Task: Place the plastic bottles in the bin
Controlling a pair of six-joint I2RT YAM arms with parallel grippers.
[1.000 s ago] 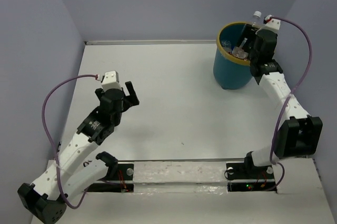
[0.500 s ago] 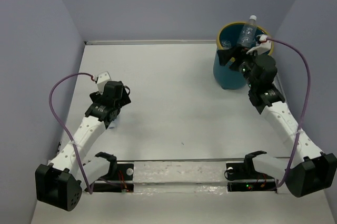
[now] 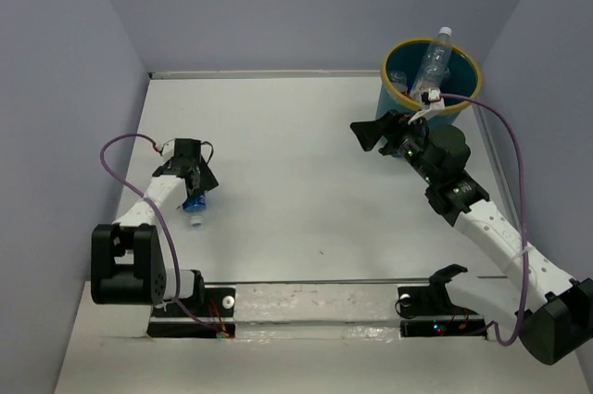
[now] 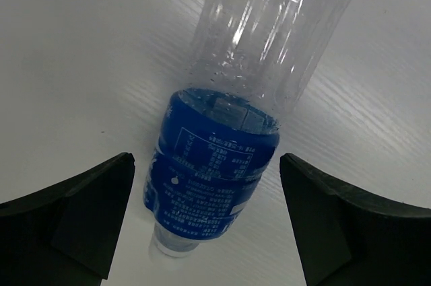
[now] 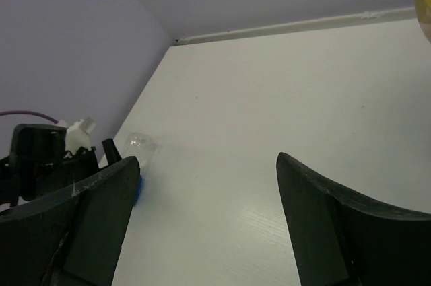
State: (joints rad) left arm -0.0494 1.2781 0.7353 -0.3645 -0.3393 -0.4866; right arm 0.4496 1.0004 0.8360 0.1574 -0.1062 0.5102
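1. In the top view, the blue-labelled bottle (image 4: 215, 171) lies flat on the table (image 3: 306, 162) at 9 o'clock, with its cap toward 6 o'clock.
2. The left gripper (image 3: 189, 181) sits over it, fingers spread wide on either side of the label. We see a gap on both sides and no grasp.
3. The bin (image 3: 404, 62) stands at 1 o'clock. A clear bottle (image 3: 435, 58) leans inside it, its cap above the rim.
4. The right gripper (image 3: 372, 134) is beside the bin at its 7 o'clock, released and empty.

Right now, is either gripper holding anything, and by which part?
Nothing is held. The left gripper is open around the bottle; the right gripper is open, empty.
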